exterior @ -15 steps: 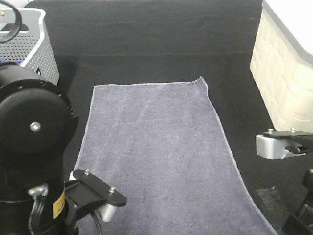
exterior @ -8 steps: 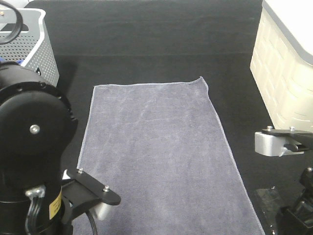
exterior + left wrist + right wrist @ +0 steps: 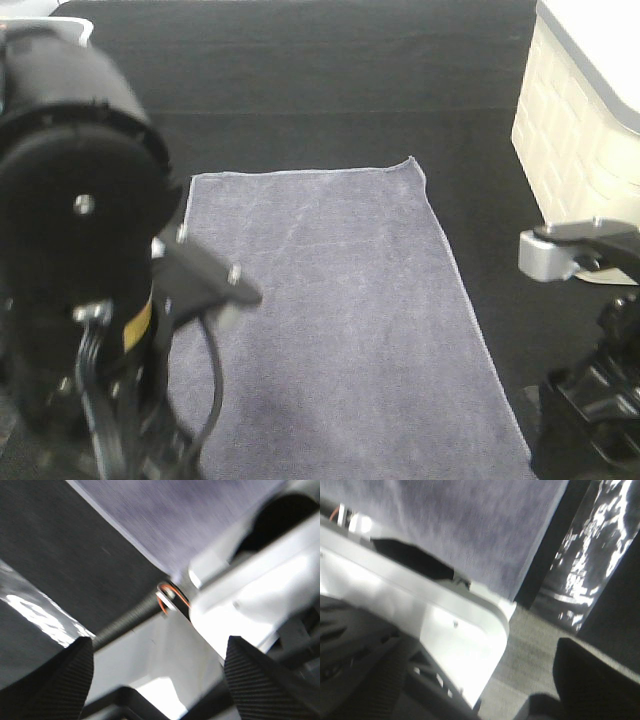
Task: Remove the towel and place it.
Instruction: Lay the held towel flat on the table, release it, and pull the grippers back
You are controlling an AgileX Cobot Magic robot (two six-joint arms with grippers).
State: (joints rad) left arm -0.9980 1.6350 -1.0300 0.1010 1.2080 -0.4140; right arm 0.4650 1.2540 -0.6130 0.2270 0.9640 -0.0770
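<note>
The slate-grey towel (image 3: 330,300) lies flat and spread out on the black table (image 3: 330,90), its long side running from near to far. It also shows in the left wrist view (image 3: 190,515) and the right wrist view (image 3: 470,530). My left gripper (image 3: 160,680) is open and empty, its ribbed fingertips (image 3: 60,680) wide apart, near the towel's near left edge. My right gripper (image 3: 480,685) is open and empty, near the towel's near right corner. In the high view both grippers are partly hidden under the left arm (image 3: 80,250) and the right arm (image 3: 590,400).
A cream woven basket (image 3: 585,120) stands at the far right. A sliver of a grey basket (image 3: 30,15) shows at the far left behind the left arm. The white robot base (image 3: 240,600) fills much of both wrist views. Shiny plastic (image 3: 590,555) lies beside the towel's right edge.
The left arm has swung up and toward the far side, now covering the grey basket and the towel's left edge. The right arm has shifted a little. The towel has not moved.
</note>
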